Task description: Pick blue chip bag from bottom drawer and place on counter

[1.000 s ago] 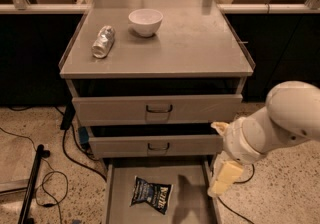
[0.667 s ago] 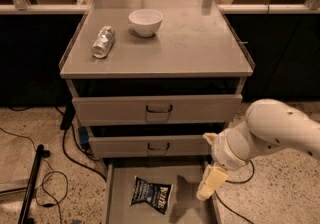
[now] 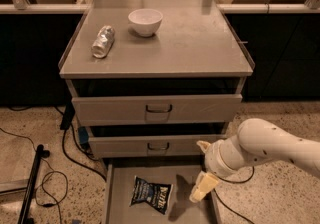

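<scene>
The blue chip bag (image 3: 151,194) lies flat on the floor of the open bottom drawer (image 3: 119,184), left of centre. My gripper (image 3: 196,172) hangs over the right part of that drawer, to the right of the bag and not touching it. Its cream fingers (image 3: 202,188) are spread apart and hold nothing. The white arm reaches in from the right. The counter (image 3: 195,48) is the grey top of the cabinet above.
A crushed silver can (image 3: 103,41) and a white bowl (image 3: 145,20) sit on the counter's left and back. The two upper handled drawers (image 3: 158,110) stand slightly open. Black cables (image 3: 65,148) and a stand lie on the floor at left.
The arm has swung left and down, bringing the gripper from beside the cabinet's right edge to over the bottom drawer, closer to the chip bag. The bag has not moved.
</scene>
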`<action>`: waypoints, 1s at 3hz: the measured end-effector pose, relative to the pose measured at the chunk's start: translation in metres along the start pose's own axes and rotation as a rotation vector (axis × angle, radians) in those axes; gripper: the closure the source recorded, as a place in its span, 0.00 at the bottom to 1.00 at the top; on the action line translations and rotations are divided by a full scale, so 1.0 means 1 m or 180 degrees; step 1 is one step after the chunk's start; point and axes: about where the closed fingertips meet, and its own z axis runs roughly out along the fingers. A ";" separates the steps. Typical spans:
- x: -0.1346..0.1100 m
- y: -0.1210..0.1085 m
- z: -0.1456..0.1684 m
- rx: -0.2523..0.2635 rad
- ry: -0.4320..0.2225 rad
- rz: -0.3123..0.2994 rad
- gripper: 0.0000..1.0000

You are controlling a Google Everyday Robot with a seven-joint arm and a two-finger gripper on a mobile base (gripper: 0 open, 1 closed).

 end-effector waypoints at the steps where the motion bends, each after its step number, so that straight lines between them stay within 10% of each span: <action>1: 0.018 -0.001 0.046 -0.0196 -0.0109 -0.0092 0.00; 3: 0.022 -0.001 0.063 -0.0230 -0.0030 -0.0014 0.00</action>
